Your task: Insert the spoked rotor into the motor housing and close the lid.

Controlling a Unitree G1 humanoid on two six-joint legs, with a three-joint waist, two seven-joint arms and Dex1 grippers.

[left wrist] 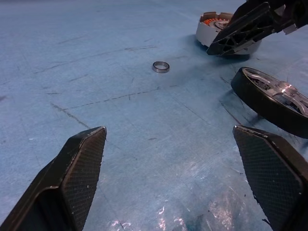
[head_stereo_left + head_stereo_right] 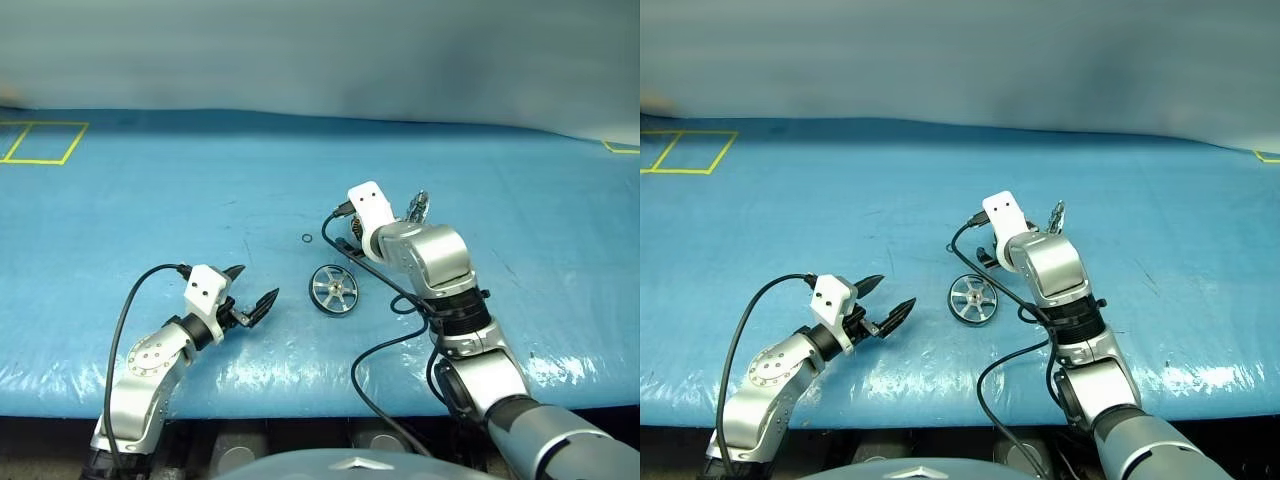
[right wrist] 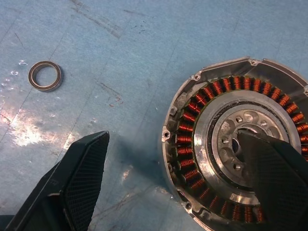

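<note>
Spoked rotor [image 2: 333, 290] lies on the blue table cover [image 2: 150, 200], tilted a little, between the two arms and nearer the table's front edge; its dark rim, silver spokes and central hub are plain in the head views, while the left wrist view cuts it off at the frame's edge. Motor housing [image 3: 236, 144] sits just beyond it, mostly hidden behind the right arm in the head views. In the right wrist view it shows its ring of copper-orange windings around a silver centre, part of it covered by one finger [image 3: 279, 178]. The right gripper [image 3: 173, 187] stands open, straddling the housing's rim. The left gripper [image 2: 252, 293] is open and empty. A small metal ring [image 3: 44, 75] lies loose near the housing
</note>
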